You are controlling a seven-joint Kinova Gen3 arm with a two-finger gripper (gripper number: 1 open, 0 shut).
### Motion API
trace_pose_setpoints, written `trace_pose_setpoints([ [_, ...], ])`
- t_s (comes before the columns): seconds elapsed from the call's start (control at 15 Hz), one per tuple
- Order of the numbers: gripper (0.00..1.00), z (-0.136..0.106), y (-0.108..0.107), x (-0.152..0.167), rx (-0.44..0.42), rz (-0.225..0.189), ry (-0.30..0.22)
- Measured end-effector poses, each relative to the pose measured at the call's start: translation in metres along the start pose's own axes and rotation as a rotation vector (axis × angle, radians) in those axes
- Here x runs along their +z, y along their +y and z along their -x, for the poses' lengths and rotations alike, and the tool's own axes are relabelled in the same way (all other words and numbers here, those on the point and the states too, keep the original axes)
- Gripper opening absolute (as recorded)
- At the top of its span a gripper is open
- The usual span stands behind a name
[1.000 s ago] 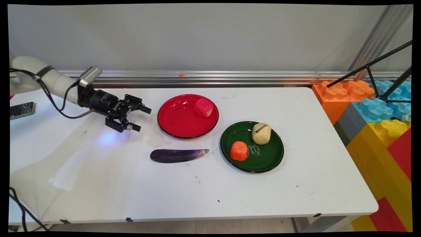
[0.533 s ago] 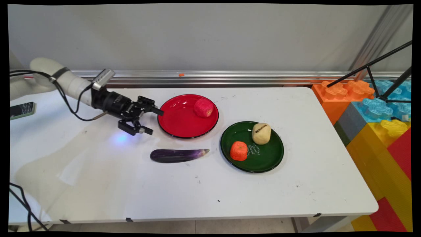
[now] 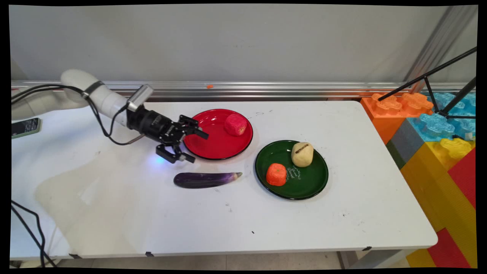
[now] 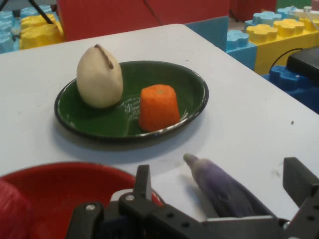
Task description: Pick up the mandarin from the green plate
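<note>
My black gripper [image 3: 197,146] hangs open and empty at the left rim of the red plate [image 3: 207,146], one finger over the plate and the other just above the purple eggplant [image 3: 205,179]. A red fruit [image 3: 235,124] sits at the plate's far right. To the right, the green plate [image 3: 304,186] carries an orange piece [image 3: 276,174] and a beige potato-like piece [image 3: 302,154]. From the hand, I see the eggplant [image 4: 224,186] between my fingers [image 4: 142,181], the red plate [image 4: 65,186] at lower left, and the green plate [image 4: 194,84] with both pieces ahead.
Big coloured building blocks [image 3: 437,133] are stacked off the table's right end, with a black tripod [image 3: 437,91] over them. A phone-like device [image 3: 24,127] lies at the far left. A metal rail [image 3: 266,89] runs along the back edge.
The arm has moved a little to the right, bringing the open gripper from close beside the red plate to over its left rim, close above the eggplant.
</note>
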Motion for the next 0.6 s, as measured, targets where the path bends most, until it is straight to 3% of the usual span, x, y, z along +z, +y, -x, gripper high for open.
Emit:
trace_pose_setpoints([
  [0.6, 1.00, -0.016, -0.023, 0.062, 0.032, 0.021, 0.021],
])
